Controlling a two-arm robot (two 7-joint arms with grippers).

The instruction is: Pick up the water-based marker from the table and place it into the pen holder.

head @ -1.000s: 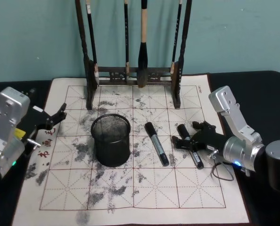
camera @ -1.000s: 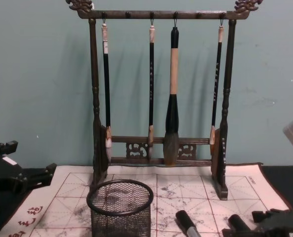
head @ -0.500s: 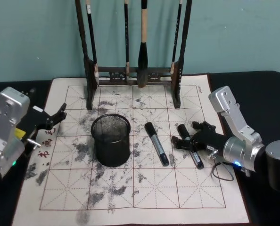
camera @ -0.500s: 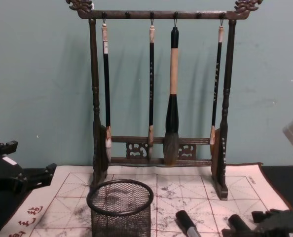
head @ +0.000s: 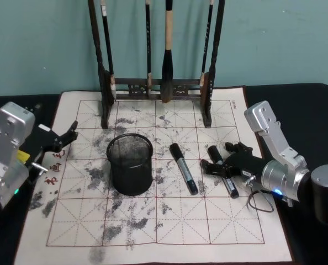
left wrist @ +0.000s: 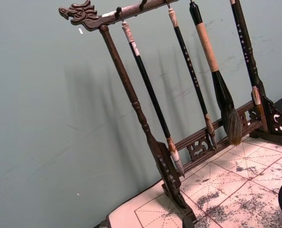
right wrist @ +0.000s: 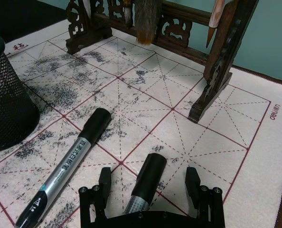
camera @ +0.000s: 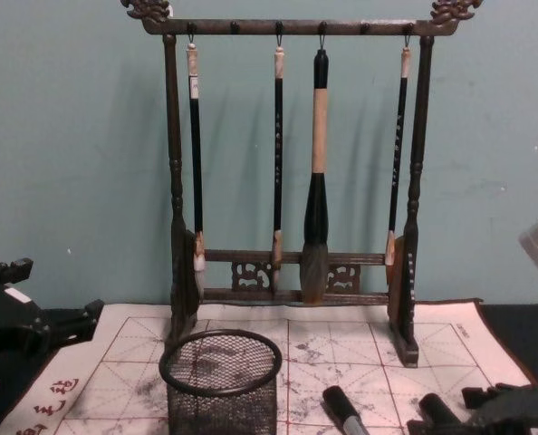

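Note:
Two grey-and-black water-based markers lie on the stained white mat (head: 169,232). One marker (head: 183,168) rests just right of the black mesh pen holder (head: 130,164). The other marker (head: 222,170) lies between the fingers of my right gripper (head: 220,158), which is open and low over the mat. In the right wrist view this marker (right wrist: 148,178) sits between the two fingers (right wrist: 103,181), with none touching it, and the first marker (right wrist: 67,168) lies beside it. My left gripper (head: 64,138) hangs open at the mat's left edge, holding nothing.
A tall dark wooden brush rack (head: 158,88) with several hanging brushes stands at the back of the mat. A thin black wire loop (head: 262,201) lies by the right arm. Bare mat stretches in front of the pen holder.

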